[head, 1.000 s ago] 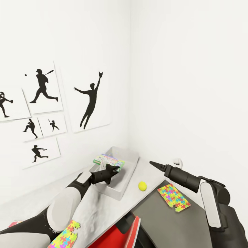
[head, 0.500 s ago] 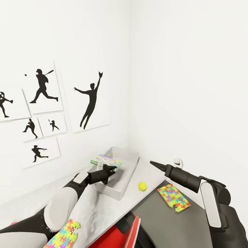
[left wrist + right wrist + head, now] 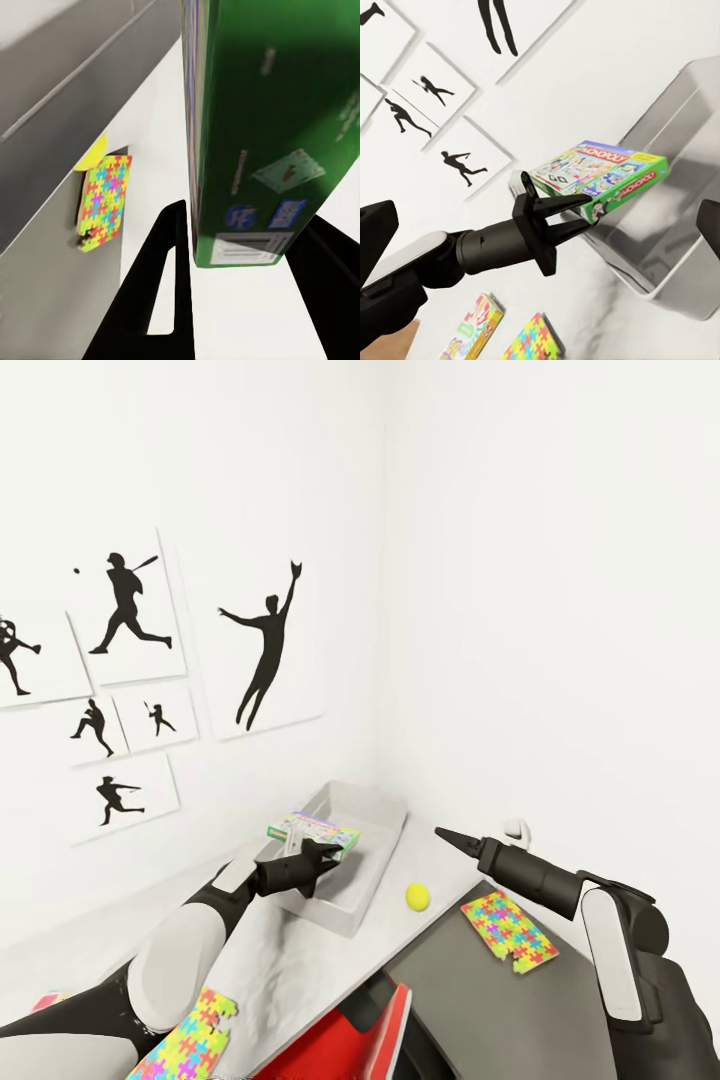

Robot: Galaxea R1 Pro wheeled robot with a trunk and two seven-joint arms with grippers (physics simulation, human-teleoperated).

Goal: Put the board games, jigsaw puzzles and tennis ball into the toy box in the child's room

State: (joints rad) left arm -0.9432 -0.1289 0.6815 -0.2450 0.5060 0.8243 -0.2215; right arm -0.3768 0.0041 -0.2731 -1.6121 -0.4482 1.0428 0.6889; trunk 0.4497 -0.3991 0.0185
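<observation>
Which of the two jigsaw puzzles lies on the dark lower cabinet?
The jigsaw puzzle beside the tennis ball below the right tool lies there; the other puzzle lies on the pale table.

The word MONOPOLY can be read in the right wrist view, twice on the green-edged board game (image 3: 604, 178) at mid-frame: once on a red banner across the pale cover, and again in white along the green side edge facing the camera. In the left wrist view the same box's green side edge carries small labels and print, too blurred to read.
</observation>
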